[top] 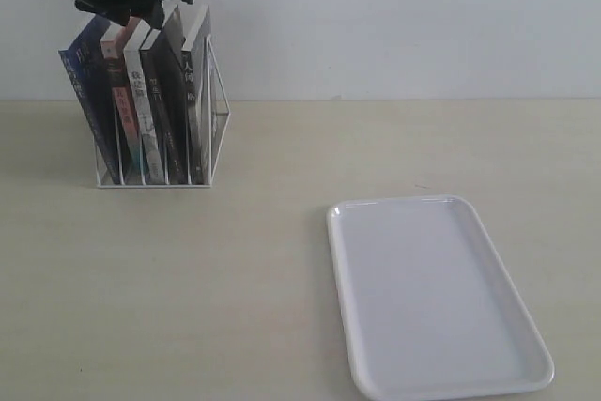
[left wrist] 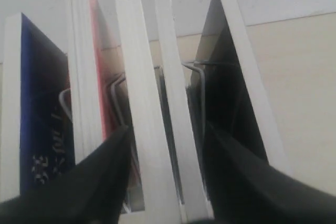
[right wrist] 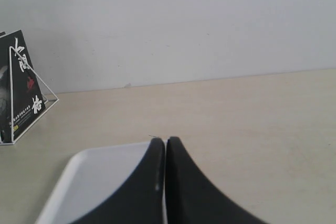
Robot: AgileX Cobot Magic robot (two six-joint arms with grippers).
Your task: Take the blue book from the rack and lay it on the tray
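From the outside camera, the rack [top: 218, 91] holds five books standing up. The blue book [top: 86, 100] is at the rack's left end, right next to a pink book [top: 120, 100]. The left pincer [top: 131, 7] hangs just over the top of the rack. The tray [top: 432, 307] lies flat on the table [top: 207, 279], well away from the rack. In the left wrist camera, the left pincer is open wide, with two white-edged books [left wrist: 142, 103] between its fingers [left wrist: 100, 177]. The blue book [left wrist: 42, 119] stands in the rack outside the fingers, past the pink book [left wrist: 86, 77]. In the right wrist camera, the right pincer [right wrist: 166, 145] is closed, fingers pressed together, over the tray [right wrist: 100, 182], far from the rack [right wrist: 39, 82].
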